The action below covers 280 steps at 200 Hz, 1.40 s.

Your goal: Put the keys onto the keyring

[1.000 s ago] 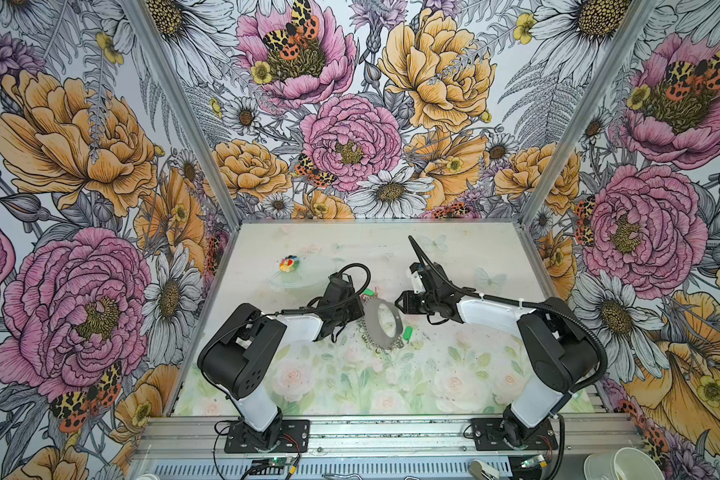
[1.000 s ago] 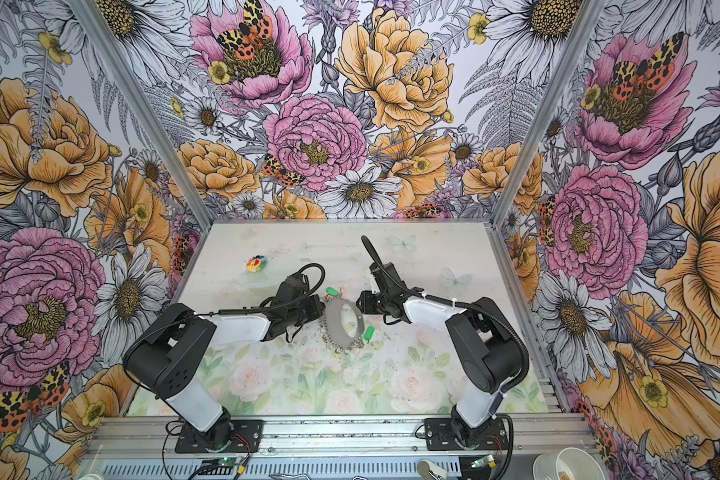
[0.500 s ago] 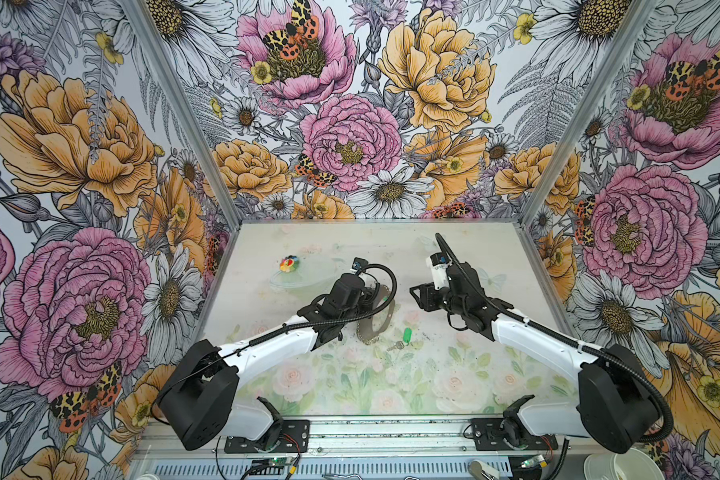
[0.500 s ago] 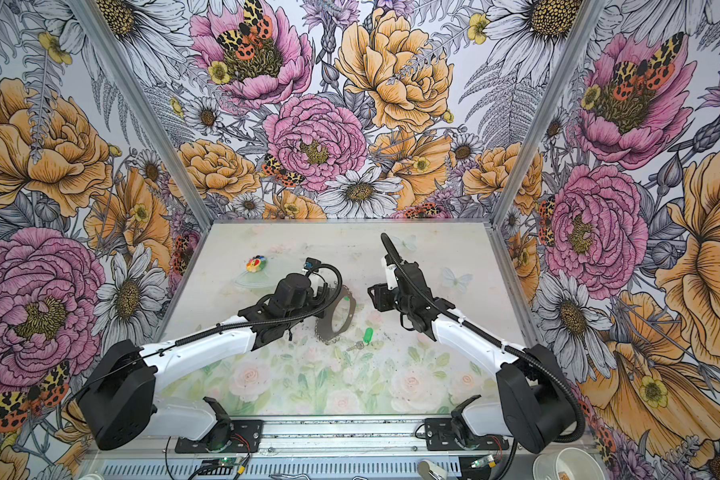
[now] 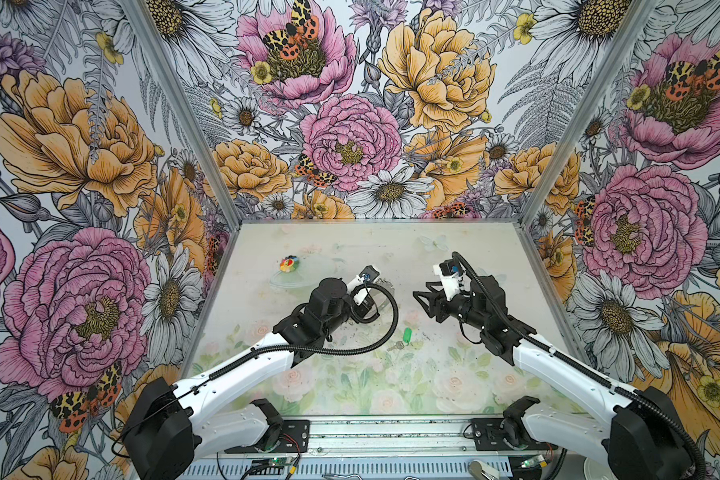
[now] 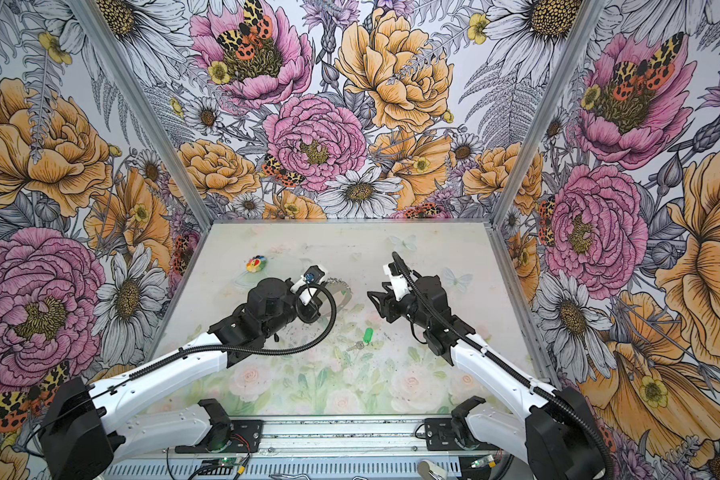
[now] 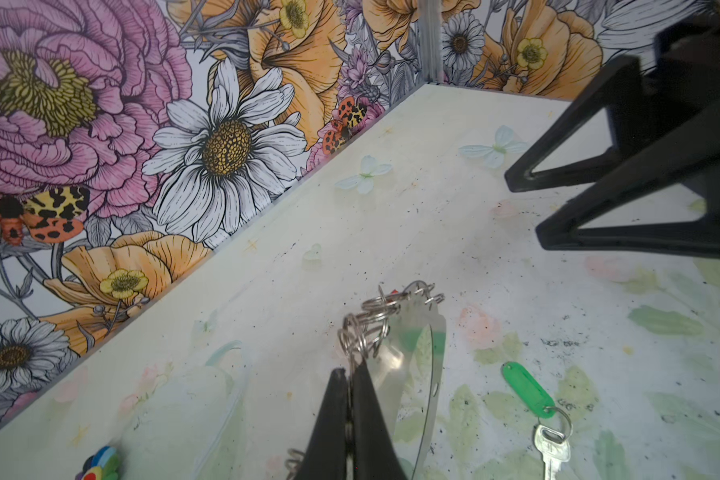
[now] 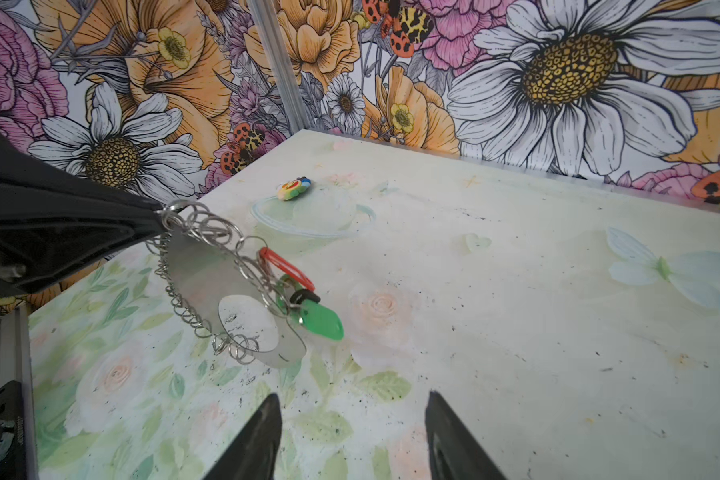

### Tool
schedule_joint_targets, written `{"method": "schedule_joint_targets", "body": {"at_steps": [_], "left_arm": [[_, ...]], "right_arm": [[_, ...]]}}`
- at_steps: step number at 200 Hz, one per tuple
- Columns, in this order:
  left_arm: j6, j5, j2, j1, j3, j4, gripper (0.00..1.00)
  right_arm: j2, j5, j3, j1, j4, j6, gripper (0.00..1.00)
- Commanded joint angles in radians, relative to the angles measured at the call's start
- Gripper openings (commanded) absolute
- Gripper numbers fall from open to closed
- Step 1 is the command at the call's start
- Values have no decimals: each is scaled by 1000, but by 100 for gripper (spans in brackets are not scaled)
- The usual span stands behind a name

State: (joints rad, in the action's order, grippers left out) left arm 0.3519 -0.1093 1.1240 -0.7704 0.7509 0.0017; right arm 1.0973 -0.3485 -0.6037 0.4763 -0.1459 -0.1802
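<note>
My left gripper [image 7: 347, 372] is shut on the wire-loop edge of the keyring [image 8: 208, 274], a flat grey band held tilted above the table. From its loops hang a green-headed key [image 8: 321, 323] and a red tag [image 8: 285, 266]. In both top views the keyring [image 5: 385, 286] [image 6: 341, 286] is mostly hidden behind the left wrist. A second key [image 7: 551, 446] with a green tag [image 7: 526, 392] lies on the table [image 5: 404, 337] [image 6: 364, 337], between the two arms. My right gripper [image 8: 352, 401] [image 5: 422, 301] is open and empty, to the right of the keyring.
A round multicoloured toy [image 5: 287, 264] [image 8: 294, 188] sits at the back left of the table. Floral walls close in the back and both sides. The arm bases stand on the metal rail [image 5: 391, 436] at the front.
The left gripper has lifted the keyring off the table, tilted it up and carried it back. The right gripper has opened and drawn away to the right. The loose key has stayed put.
</note>
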Motion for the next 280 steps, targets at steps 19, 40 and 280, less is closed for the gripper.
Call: {"method": "schedule_joint_targets", "body": {"at_steps": [19, 40, 280], "left_arm": [[220, 265, -65, -10, -81, 72, 0], [240, 322, -87, -1, -107, 90, 0], [341, 526, -17, 97, -250, 343, 0]], "right_arm": [[-12, -55, -19, -10, 9, 17, 56], [10, -71, -32, -10, 42, 16, 55], [124, -311, -33, 156, 70, 66, 38]]}}
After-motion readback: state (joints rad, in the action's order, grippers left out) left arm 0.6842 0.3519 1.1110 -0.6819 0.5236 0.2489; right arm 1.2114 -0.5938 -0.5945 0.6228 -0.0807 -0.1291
